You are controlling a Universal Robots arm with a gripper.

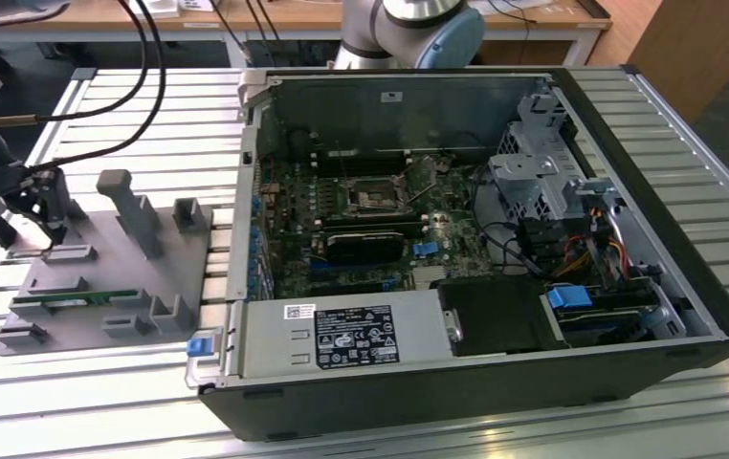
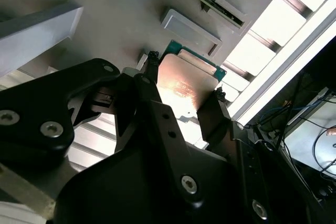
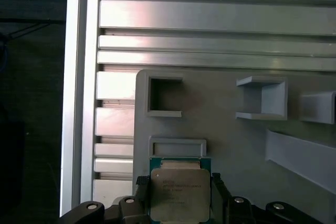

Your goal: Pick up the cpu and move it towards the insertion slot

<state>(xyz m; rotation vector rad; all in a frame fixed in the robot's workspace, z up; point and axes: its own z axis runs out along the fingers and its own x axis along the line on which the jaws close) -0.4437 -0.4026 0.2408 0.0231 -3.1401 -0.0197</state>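
**Status.** The gripper (image 1: pixel 40 222) hangs over the grey tray (image 1: pixel 135 287), at the tray end farthest from the open computer case (image 1: pixel 493 316). In both wrist views its fingers (image 2: pixel 214 116) are drawn in against two opposite edges of the cpu (image 3: pixel 180 196) and appear to pinch it between them. The cpu lies flat, silvery face up, just beside a small rectangular frame (image 3: pixel 177 147) moulded on the tray. Whether it rests on the tray or is just clear of it cannot be told.

**Procedure (judged).** The step in hand is securing and raising the chip.

1. Grip force should bear on the two edges alone, evenly on both sides, so that the chip cannot pivot or slip.
2. The lift should run straight up from the tray, with the chip held level.
3. The height should clear the tray's raised posts (image 1: pixel 128 206) before any sideways travel.
4. The socket (image 1: pixel 375 196) lies inside the case, well apart from the tray. The case wall facing the tray should be treated as an obstacle.
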